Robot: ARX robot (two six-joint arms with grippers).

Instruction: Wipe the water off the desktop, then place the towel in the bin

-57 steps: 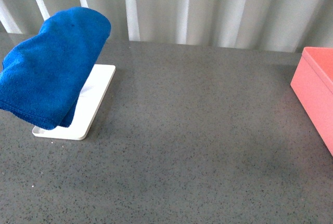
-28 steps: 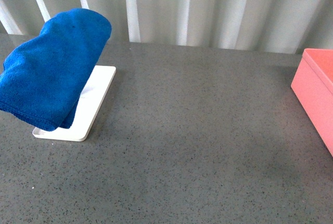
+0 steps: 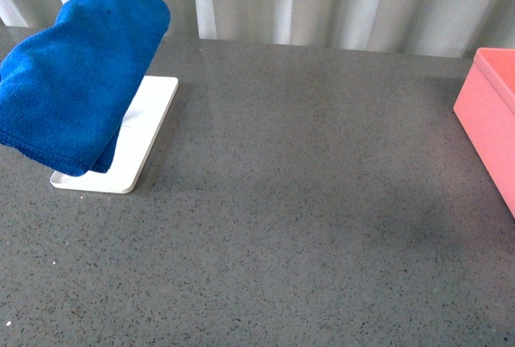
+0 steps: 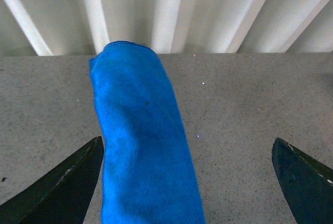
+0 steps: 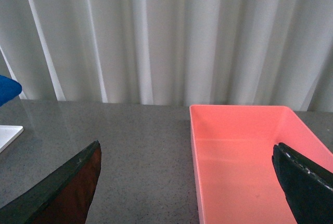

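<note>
The blue towel [image 3: 76, 81] hangs folded over a raised support above a flat white tray [image 3: 145, 134] at the far left of the dark speckled desktop [image 3: 306, 202]. In the left wrist view the towel [image 4: 140, 141] runs as a long strip between the open fingers. My left gripper [image 4: 187, 140] is open and over it, closer to one finger [image 4: 62, 187]. The pink bin [image 3: 491, 121] stands at the right edge. My right gripper [image 5: 186, 145] is open and empty, facing the bin [image 5: 244, 156], which is empty. No water shows on the desktop.
A white pleated curtain [image 3: 322, 1] hangs behind the table's far edge. The towel's tip [image 5: 8, 89] and a corner of the white tray [image 5: 8, 133] show in the right wrist view. Neither arm shows in the front view.
The whole front view has shifted up slightly in the frame, as if the camera tilted down. The towel, tray and bin keep their places on the desktop.
</note>
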